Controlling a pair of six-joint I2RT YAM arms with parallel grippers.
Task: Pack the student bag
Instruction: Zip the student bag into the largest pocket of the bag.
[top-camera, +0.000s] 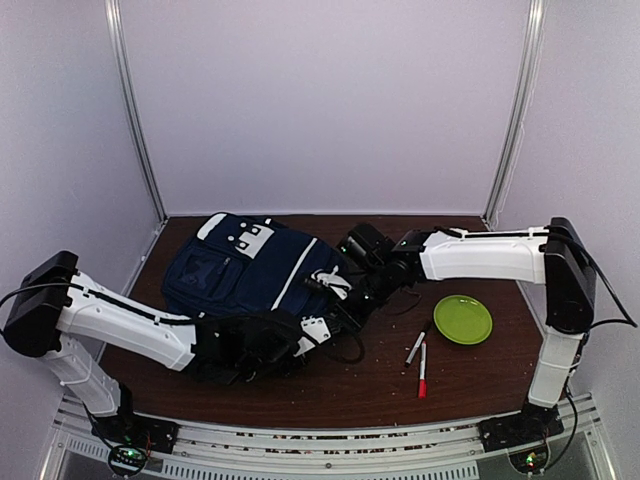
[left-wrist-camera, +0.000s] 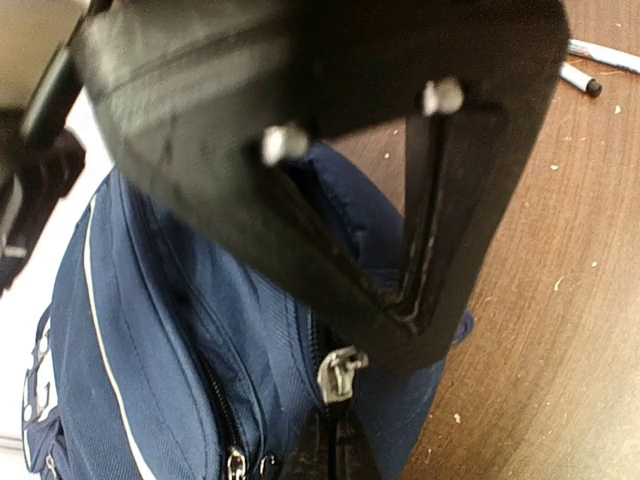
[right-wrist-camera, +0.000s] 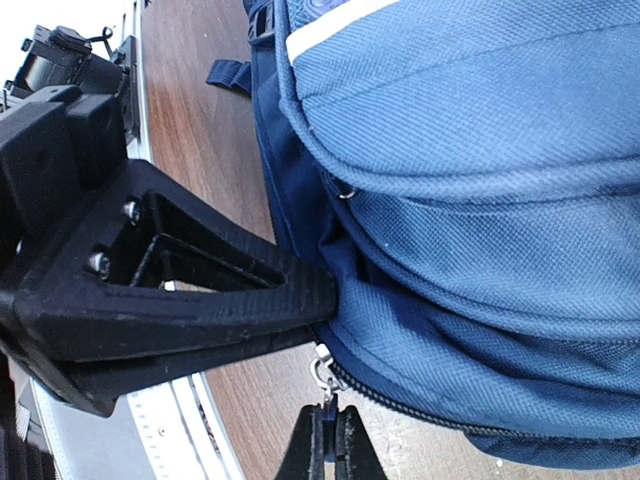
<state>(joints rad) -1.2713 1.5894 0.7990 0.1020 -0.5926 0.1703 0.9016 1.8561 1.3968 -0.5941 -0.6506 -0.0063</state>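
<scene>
The navy student bag (top-camera: 255, 270), with its white stripe, lies on the brown table (top-camera: 470, 385) left of centre. My right gripper (right-wrist-camera: 327, 428) is shut on the metal zipper pull (right-wrist-camera: 321, 374) at the bag's near right corner. It reaches in from the right in the top view (top-camera: 345, 298). My left gripper (left-wrist-camera: 325, 455) is shut on a zipper slider's pull. It lies across the bag's front edge in the top view (top-camera: 322, 322). Each gripper's black triangular finger fills the other's wrist view.
A green plate (top-camera: 462, 319) sits right of the bag. A white marker (top-camera: 416, 349) and a red pen (top-camera: 422, 372) lie in front of the plate. The pens also show in the left wrist view (left-wrist-camera: 592, 72). White walls enclose the table.
</scene>
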